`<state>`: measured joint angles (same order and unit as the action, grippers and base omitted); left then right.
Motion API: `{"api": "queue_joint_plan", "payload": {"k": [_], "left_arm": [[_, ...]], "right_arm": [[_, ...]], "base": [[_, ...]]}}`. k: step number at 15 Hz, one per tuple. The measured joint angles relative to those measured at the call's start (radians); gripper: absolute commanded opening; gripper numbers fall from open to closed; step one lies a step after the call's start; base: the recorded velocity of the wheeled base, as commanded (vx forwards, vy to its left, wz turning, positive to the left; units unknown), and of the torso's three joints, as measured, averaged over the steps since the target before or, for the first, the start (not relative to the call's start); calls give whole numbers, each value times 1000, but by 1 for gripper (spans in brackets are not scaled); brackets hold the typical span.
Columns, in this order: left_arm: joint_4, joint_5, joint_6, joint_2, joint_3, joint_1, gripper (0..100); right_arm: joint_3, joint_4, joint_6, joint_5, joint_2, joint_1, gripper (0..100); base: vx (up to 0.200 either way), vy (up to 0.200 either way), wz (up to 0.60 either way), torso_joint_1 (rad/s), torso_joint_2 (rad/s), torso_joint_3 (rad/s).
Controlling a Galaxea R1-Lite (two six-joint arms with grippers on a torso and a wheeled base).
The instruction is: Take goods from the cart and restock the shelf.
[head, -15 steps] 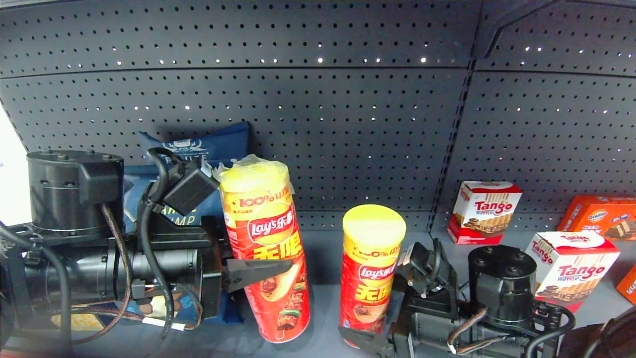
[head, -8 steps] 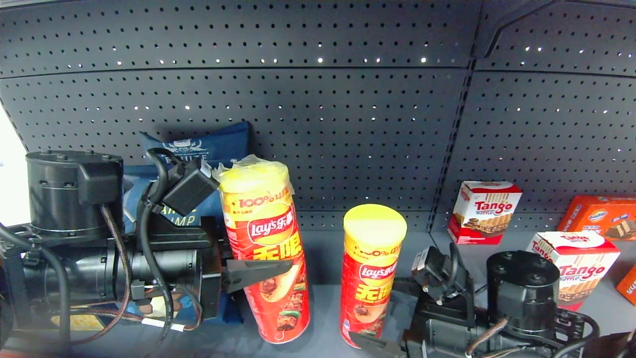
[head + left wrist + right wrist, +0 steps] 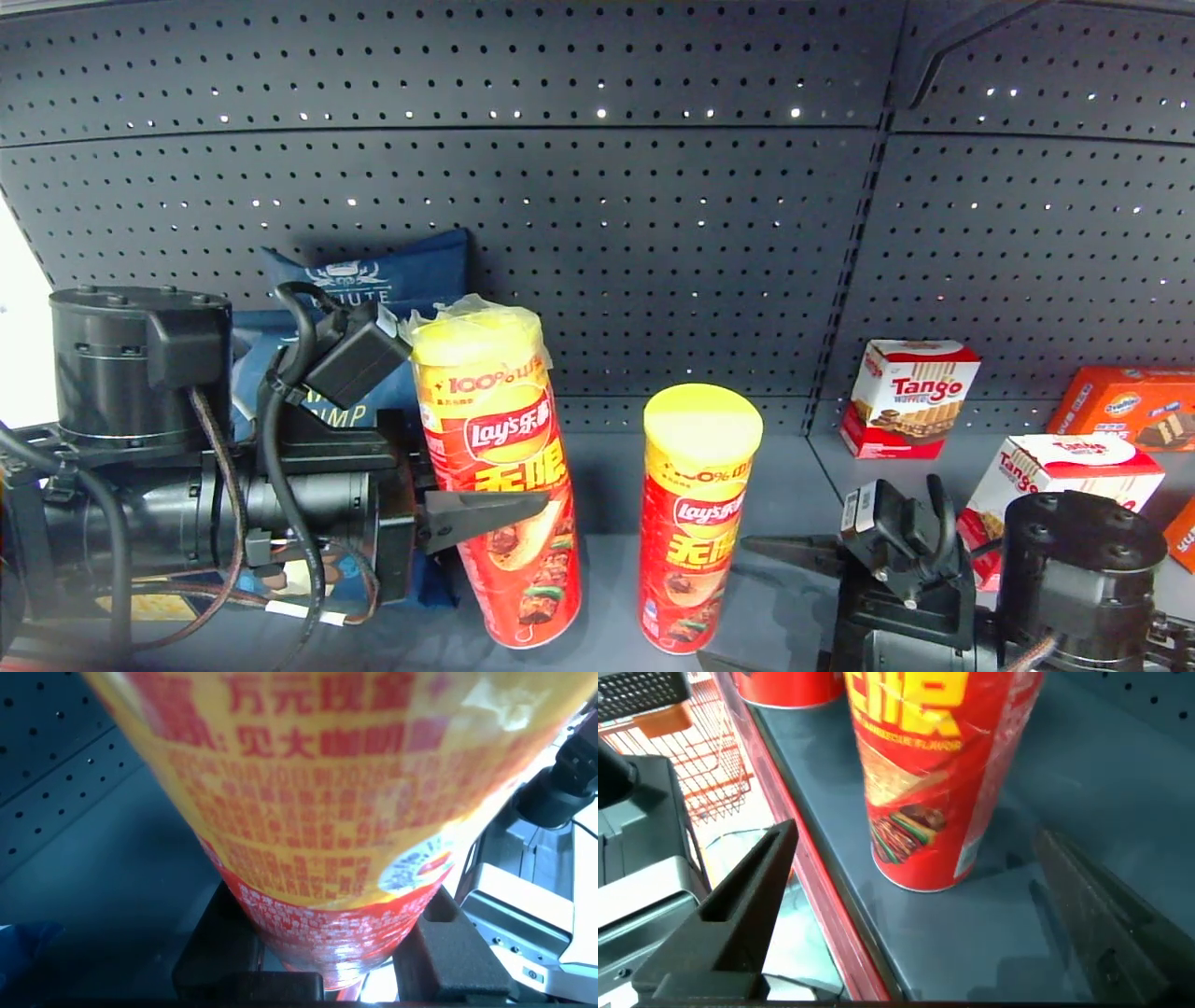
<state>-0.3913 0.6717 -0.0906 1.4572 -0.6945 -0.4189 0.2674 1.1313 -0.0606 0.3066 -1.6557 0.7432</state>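
Observation:
One red chip can with a yellow lid stands on the grey shelf (image 3: 607,485); my left gripper holds another above it. The taller can (image 3: 495,439), slightly tilted, has loose plastic wrap on its lid. My left gripper (image 3: 513,523) is shut on its lower half. In the left wrist view that can (image 3: 318,831) sits between the dark fingers (image 3: 467,971). The shorter can (image 3: 698,504) stands free to its right. My right gripper (image 3: 738,602) is open just right of it, not touching. In the right wrist view the shorter can (image 3: 934,793) stands beyond the spread fingers (image 3: 747,905) of my right gripper (image 3: 924,924).
A blue bag (image 3: 392,280) leans on the pegboard wall (image 3: 653,233) behind my left arm. Wafer boxes (image 3: 910,397) (image 3: 1074,485) and an orange box (image 3: 1130,406) stand on the right. The orange wire cart (image 3: 701,756) lies below the shelf's red front edge (image 3: 822,905).
My right arm has drawn back to the right, away from the shorter can, which stays standing. The left gripper and the taller can have not moved.

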Motion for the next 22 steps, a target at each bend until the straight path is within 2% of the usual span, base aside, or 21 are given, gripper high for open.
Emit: {"api": "queue_joint_plan", "payload": {"k": [22], "left_arm": [[0,0,0,1,1,2,0]], "right_arm": [[15,0,-3,6,-21,55,100]], "base": [[0,0,0,0,0,0]]}}
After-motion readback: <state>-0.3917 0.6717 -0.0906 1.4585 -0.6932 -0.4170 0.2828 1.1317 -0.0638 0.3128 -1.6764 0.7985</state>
